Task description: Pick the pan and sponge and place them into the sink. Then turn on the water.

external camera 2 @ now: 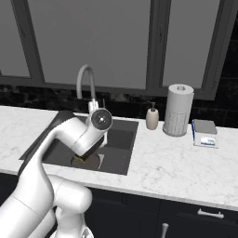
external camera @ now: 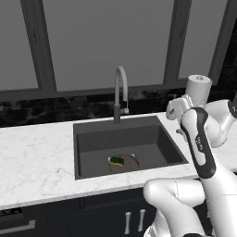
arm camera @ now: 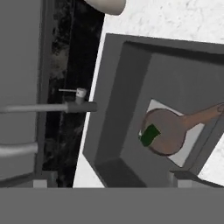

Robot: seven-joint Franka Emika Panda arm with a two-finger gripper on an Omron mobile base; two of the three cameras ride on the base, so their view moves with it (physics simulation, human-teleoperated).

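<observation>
Sink (external camera: 88, 139), a dark-grey basin set in a white marbled counter (external camera: 32, 157), seen from both base cameras and from the hand camera. Pan (external camera: 126, 164) lies flat on the lighter square patch at the bottom centre of the basin; in the hand view its long handle runs away from the round dish toward the basin wall. Sponge (external camera: 116, 160), green, rests inside the pan, on the dish near its rim on the side away from the handle. Faucet (external camera: 119, 92), a grey gooseneck on a dark base, stands at the back edge of the sink, its side lever (arm camera: 70, 91) showing in the hand view as a thin rod beside the base; no water shows in the basin. Gripper (arm camera: 109, 183) hangs above the sink at its right side, clear of pan, sponge and faucet; its jaws stand wide apart and hold nothing. Arm (external camera: 201, 143) rises from the base in front of the counter and bends over the basin's right edge. To the right of the sink, along the dark backsplash, stand a soap bottle (external camera 2: 152, 117), a paper-towel roll (external camera 2: 178, 110) and a small box (external camera 2: 204, 133), all well apart from the basin.
</observation>
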